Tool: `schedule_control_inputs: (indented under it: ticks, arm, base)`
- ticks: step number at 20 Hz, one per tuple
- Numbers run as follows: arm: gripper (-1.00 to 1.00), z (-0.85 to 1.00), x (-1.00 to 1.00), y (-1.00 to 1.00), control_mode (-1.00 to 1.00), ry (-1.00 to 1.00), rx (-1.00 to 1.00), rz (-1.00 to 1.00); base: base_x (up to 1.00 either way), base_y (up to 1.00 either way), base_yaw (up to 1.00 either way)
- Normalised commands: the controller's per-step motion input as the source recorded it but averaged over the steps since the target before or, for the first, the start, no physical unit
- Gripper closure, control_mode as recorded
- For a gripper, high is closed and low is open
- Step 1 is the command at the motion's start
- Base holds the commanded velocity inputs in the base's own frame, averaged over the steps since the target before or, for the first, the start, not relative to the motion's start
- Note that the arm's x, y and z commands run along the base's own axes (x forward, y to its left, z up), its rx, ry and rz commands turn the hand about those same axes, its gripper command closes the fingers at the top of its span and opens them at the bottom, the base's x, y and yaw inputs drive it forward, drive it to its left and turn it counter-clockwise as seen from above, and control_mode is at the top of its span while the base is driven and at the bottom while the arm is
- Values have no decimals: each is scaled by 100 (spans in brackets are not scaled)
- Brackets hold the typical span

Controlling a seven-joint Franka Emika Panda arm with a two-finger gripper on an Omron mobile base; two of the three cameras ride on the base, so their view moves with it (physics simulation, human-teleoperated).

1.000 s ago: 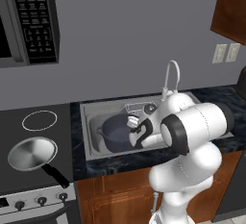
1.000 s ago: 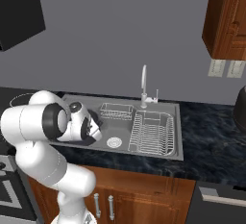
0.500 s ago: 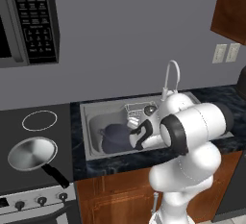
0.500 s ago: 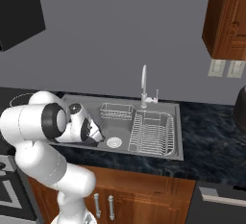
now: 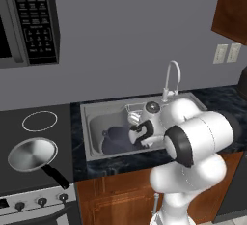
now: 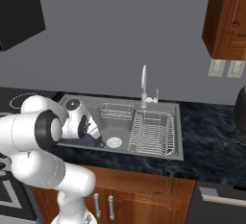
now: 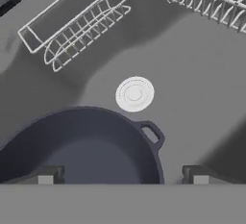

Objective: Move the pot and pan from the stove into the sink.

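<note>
The dark blue-grey pot (image 5: 112, 140) (image 7: 86, 146) sits in the left part of the sink (image 5: 91, 137), one loop handle toward the drain. My gripper (image 5: 136, 134) (image 7: 122, 175) hangs low over it, open. One fingertip (image 7: 45, 175) is over the pot's inside, and the other stands outside its wall, so the rim lies between them untouched. The silver pan (image 5: 30, 152) with its black handle rests on the stove (image 5: 14, 127) at the front burner. In the right base view the gripper (image 6: 93, 131) reaches down into the sink (image 6: 120, 152).
A wire dish rack (image 6: 151, 131) fills the sink's right half, and a small wire basket (image 6: 116, 111) sits at its back wall. The white drain (image 7: 134, 93) lies beside the pot. The gooseneck faucet (image 5: 171, 74) rises behind the sink. A microwave (image 5: 29, 21) hangs above the stove.
The gripper's jaws have gone from shut on the pot's rim to wide open, letting the pot go in the sink. The arm has barely moved.
</note>
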Motion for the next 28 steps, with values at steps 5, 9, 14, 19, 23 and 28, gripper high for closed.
schedule_control_inputs:
  ticks: [5,9,14,19,23,28]
  arm:
    - [-100,69,1,2,-100,4,4,-2]
    - [-100,75,-1,4,-100,13,4,0]
    - [-100,61,-28,9,-100,18,0,3]
    - [-100,48,-54,11,-100,17,0,8]
    - [-100,35,-71,21,-100,12,-2,15]
    - [-100,23,-76,22,-100,5,-3,20]
  base:
    - [0,0,0]
    - [0,0,0]
    - [0,0,0]
    - [0,0,0]
    - [0,0,0]
    - [0,0,0]
